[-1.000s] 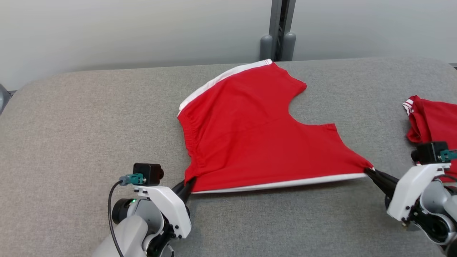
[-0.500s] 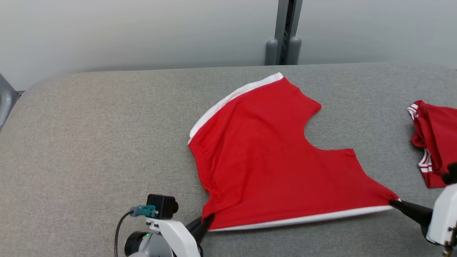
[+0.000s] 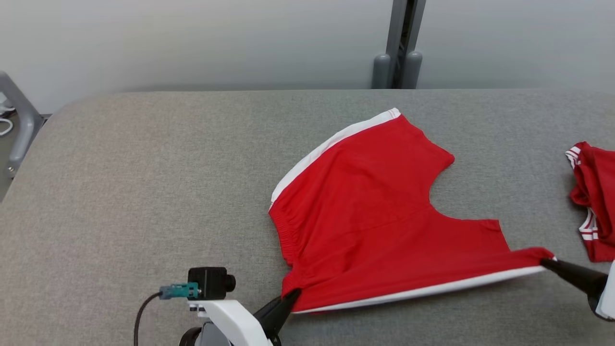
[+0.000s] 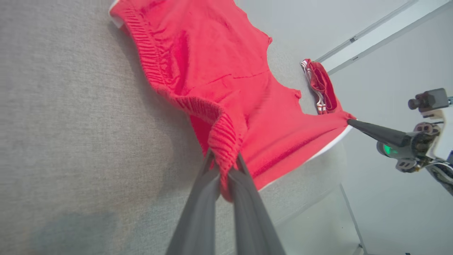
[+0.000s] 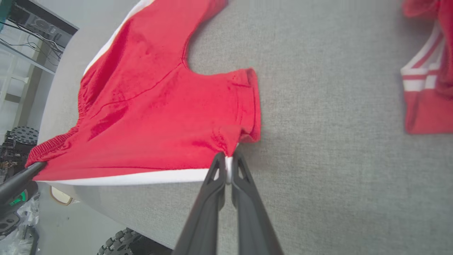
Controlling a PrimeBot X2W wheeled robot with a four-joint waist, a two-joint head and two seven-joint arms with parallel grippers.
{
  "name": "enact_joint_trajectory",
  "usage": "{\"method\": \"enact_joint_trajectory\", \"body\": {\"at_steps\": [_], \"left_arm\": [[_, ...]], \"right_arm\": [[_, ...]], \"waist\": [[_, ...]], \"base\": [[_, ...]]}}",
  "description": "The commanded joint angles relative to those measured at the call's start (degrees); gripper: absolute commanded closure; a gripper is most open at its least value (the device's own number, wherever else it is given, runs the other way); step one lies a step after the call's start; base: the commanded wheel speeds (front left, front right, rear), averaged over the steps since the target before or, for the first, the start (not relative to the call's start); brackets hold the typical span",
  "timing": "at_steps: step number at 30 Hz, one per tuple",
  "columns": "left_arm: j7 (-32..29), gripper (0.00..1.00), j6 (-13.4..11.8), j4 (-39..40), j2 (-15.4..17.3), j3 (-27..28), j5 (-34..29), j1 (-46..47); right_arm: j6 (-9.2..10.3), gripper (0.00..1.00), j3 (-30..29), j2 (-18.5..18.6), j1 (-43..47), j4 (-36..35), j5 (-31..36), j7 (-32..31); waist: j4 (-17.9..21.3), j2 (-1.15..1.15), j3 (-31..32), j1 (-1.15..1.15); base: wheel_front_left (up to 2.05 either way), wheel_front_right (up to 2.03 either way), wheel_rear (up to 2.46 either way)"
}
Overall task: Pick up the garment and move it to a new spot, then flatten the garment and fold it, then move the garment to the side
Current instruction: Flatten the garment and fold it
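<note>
The shorts [image 3: 384, 226] are red and soft, with a white stripe down each side and a crinkly stretchy waist. They lie spread out on the right half of the table [image 3: 144, 192], which has a fuzzy grey cover and round corners. The left hand [image 3: 294, 294] is pinched tight on the waist corner. The right hand [image 3: 545, 262] is pinched tight on the leg corner. The near edge is pulled straight between them and sits a little off the table.

From the left wrist view I can see the ribbed waist bunched up between the two dark fingers [image 4: 208, 191]. The right wrist view shows the folded hem of the leg, and a knobbly black wheel [image 5: 120, 241] down below the table edge. The head view shows a grey post [image 3: 401, 48] behind the table. Some other red cloth [image 3: 593, 202] with white stripes lies in a heap at the far right.

A second ago the far corner of the shorts lay right at the back edge of the table. Now grey table shows behind it. Both hands kept their pinch.
</note>
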State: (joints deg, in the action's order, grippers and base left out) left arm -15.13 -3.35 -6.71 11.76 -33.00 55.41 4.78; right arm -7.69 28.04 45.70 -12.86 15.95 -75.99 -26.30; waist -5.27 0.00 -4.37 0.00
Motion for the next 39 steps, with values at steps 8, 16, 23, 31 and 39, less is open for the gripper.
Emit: {"method": "enact_joint_trajectory", "body": {"at_steps": [8, 16, 23, 31, 39], "left_arm": [[-5.2, 1.0, -1.7, 4.5, -1.4, 4.6, 9.0, 1.0], [-11.9, 1.0, -1.3, 5.4, -2.8, 7.0, 17.2, 5.3], [-15.2, 1.0, -2.3, 2.2, -4.4, 8.9, 20.5, 12.3], [-16.0, 1.0, -2.0, -1.9, -6.3, 10.4, 22.4, 20.8], [-15.7, 1.0, -1.3, -7.5, -7.2, 10.2, 21.3, 29.7]], "right_arm": [[0.33, 1.0, -7.4, -2.7, -5.3, -3.8, 3.9, -2.9], [0.27, 1.0, -13.0, -8.3, -17.1, -0.3, 10.7, -10.2], [0.27, 1.0, -15.0, -13.4, -27.4, 4.8, 18.4, -15.0], [0.23, 1.0, -15.7, -17.7, -36.0, 9.4, 24.8, -17.1], [0.23, 1.0, -17.0, -19.8, -45.2, 15.2, 30.4, -18.5]], "waist": [[-2.2, 0.0, -2.9, 0.0], [-5.0, 0.0, -7.9, 0.0], [-7.0, 0.0, -12.3, 0.0], [-8.2, 0.0, -16.9, 0.0], [-9.2, 0.0, -22.6, 0.0]], "base": [[0.0, 0.0, 0.0], [0.0, 0.0, 0.0], [0.0, 0.0, 0.0], [0.0, 0.0, 0.0], [0.0, 0.0, 0.0]]}}
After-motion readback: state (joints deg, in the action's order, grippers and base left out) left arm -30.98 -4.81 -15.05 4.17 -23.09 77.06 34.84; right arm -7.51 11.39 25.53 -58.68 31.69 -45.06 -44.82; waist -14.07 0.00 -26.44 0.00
